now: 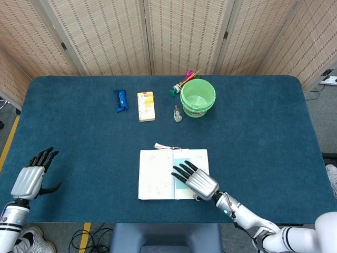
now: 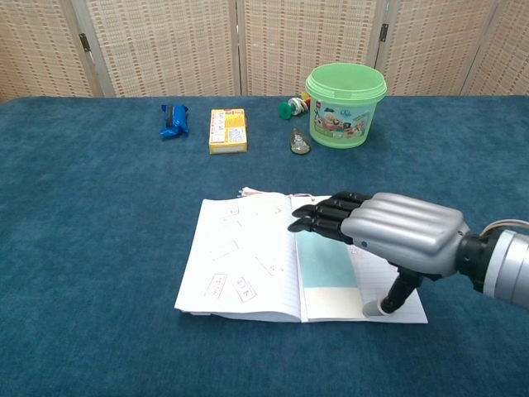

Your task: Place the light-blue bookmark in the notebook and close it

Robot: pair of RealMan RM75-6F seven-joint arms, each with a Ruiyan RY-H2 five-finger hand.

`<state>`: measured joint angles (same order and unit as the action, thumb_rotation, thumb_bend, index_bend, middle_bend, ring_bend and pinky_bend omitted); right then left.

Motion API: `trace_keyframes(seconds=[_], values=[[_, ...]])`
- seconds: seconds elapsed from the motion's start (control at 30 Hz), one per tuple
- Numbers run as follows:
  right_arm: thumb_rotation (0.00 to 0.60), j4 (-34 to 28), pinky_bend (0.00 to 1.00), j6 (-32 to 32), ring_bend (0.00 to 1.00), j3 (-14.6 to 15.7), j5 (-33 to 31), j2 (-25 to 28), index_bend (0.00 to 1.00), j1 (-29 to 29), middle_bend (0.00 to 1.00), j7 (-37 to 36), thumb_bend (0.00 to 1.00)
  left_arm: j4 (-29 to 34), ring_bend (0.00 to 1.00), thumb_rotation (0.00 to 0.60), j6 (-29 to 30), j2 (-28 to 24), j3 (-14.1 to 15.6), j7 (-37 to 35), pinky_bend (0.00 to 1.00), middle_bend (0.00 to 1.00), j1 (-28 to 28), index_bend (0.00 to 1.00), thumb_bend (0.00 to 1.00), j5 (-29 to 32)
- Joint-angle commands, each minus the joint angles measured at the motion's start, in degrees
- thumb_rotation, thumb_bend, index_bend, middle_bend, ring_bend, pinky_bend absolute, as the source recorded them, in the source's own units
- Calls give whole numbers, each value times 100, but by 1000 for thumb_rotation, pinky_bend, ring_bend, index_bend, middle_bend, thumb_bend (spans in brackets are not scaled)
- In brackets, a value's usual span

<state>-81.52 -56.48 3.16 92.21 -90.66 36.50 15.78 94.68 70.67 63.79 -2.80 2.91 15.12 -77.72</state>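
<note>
The open notebook (image 1: 156,174) (image 2: 240,256) lies flat near the table's front edge. On its right page, beside the spine, lies the light-blue bookmark (image 2: 324,265) (image 1: 181,164). My right hand (image 1: 192,179) (image 2: 388,231) hovers palm down over that page and part of the bookmark, fingers stretched toward the spine and thumb tip down on the page's lower edge. It holds nothing. My left hand (image 1: 32,175) stays at the table's left front edge, fingers spread and empty; the chest view does not show it.
At the back stand a green bucket (image 1: 198,97) (image 2: 345,93), small toys (image 1: 180,84) beside it, a small metal item (image 1: 177,114), a yellow box (image 1: 146,106) (image 2: 227,131) and a blue packet (image 1: 120,100) (image 2: 173,121). Wicker screens rise behind the table.
</note>
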Motion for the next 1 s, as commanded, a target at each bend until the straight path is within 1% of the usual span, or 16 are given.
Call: trace_keyframes(seconds=[0.03,0.2,0.3,0.43,0.57,0.73,0.83,1.0], values=[[600,-22,0,-37,0,13,26,20,0,-17,0,-5,56,-3,35,600,3,-3,2,-2,154,34,-2,102,293,-5],[600,-253,0,-332,0,-10,87,310,0,-132,0,26,56,-53,35,600,13,4,-17,5,154,34,40,103,293,-92],[600,-518,0,-538,0,-52,32,679,0,-252,0,166,66,-123,35,600,88,46,-36,-3,154,34,78,109,293,-251],[600,-876,0,-918,0,-57,-41,1266,0,-510,0,368,97,-352,35,600,137,142,18,-84,154,34,182,125,293,-657],[600,-1112,0,-1474,0,35,-99,1850,0,-945,0,352,149,-706,35,600,264,340,105,-264,154,36,302,155,293,-1183],[600,-1256,0,-2167,0,138,-161,2368,0,-1517,0,155,184,-1006,35,600,340,502,229,-547,153,44,498,167,293,-1756],[600,-1265,0,-2555,0,175,-223,2568,0,-1859,0,-34,186,-1168,35,600,448,625,293,-593,153,50,585,169,293,-2057],[600,-1230,0,-3109,0,229,-349,2722,0,-2412,0,-391,189,-1454,35,600,472,853,447,-689,153,57,704,169,293,-2385]])
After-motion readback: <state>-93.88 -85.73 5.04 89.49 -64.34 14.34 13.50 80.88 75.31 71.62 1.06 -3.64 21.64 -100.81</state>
